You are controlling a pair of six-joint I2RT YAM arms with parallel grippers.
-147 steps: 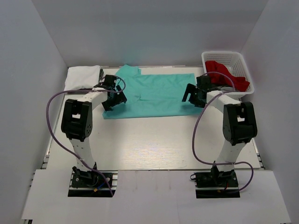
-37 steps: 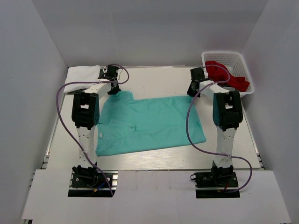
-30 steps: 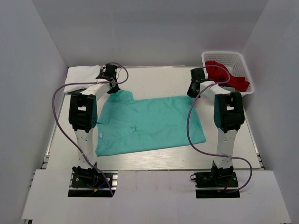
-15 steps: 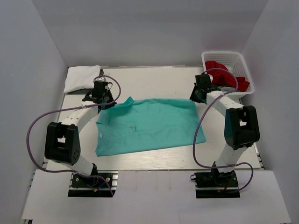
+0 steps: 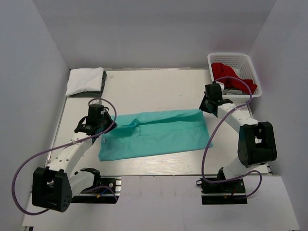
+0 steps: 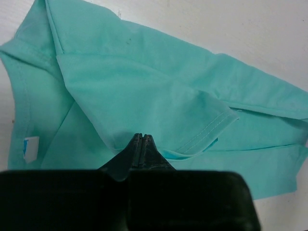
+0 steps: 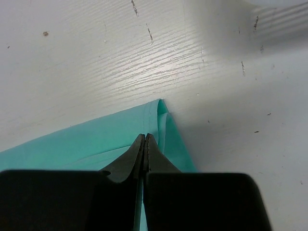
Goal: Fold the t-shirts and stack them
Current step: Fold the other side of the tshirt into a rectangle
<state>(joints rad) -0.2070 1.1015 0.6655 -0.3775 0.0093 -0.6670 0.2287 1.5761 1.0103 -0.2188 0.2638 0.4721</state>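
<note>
A teal-green t-shirt (image 5: pixel 159 137) lies across the middle of the table, its far edge doubled over toward the near side. My left gripper (image 5: pixel 102 123) is shut on the shirt's left far corner; the left wrist view shows the jaws (image 6: pixel 140 137) pressed together with the teal cloth (image 6: pixel 144 91) folded under them. My right gripper (image 5: pixel 206 108) is shut on the right far corner, jaws (image 7: pixel 144 137) closed over the teal fold (image 7: pixel 86 144). A folded white t-shirt (image 5: pixel 85 81) rests at the far left, a dark grey one (image 5: pixel 103 80) at its side. A red t-shirt (image 5: pixel 230 76) sits in the basket.
The white lattice basket (image 5: pixel 212 64) stands at the far right corner, close behind my right arm. White walls enclose the table on three sides. Bare tabletop (image 5: pixel 159 91) stretches beyond the teal shirt. Purple cables loop beside both arms.
Both grippers have drawn back toward the near side, carrying the teal shirt's far edge with them. The shirt now looks narrower, folded over on itself.
</note>
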